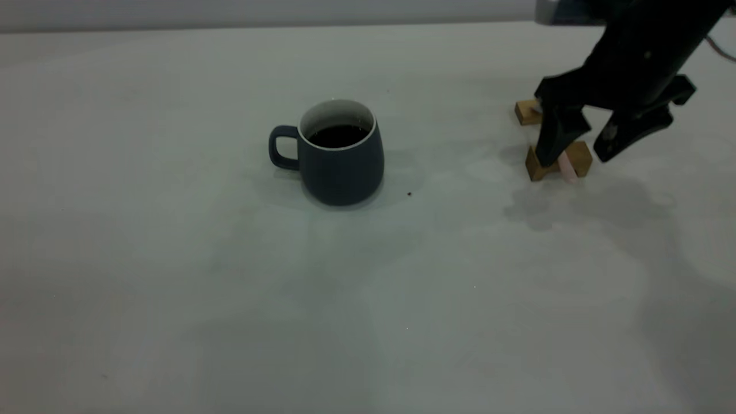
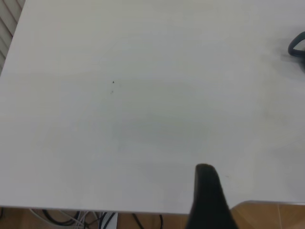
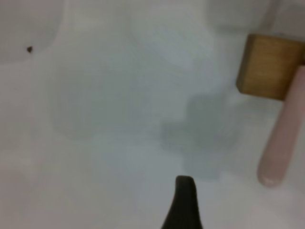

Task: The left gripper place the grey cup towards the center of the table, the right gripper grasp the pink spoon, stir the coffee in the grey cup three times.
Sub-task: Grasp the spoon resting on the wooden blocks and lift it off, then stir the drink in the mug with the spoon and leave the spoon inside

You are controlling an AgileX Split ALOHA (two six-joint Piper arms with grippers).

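1. Right gripper point(image 1: 581, 146) w/ fingers spread wide, poised over the pink spoon point(image 1: 567, 167), which rests on wooden blocks point(image 1: 579, 156).
2. Spoon handle lies between the fingers, tip pointing toward camera (grasp looks imminent).
3. Grey cup point(image 1: 341, 155) w/ coffee point(image 1: 339, 136) stands mid-table, well off toward the left arm's side; left gripper point(image 2: 207, 198) parked, finger gap can't tell.

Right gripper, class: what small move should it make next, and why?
Probably lower a little and close on the pink spoon. The right gripper hangs open astride the spoon's handle, which rests across wooden blocks. The grey cup with coffee already stands mid-table, so grasping comes next.
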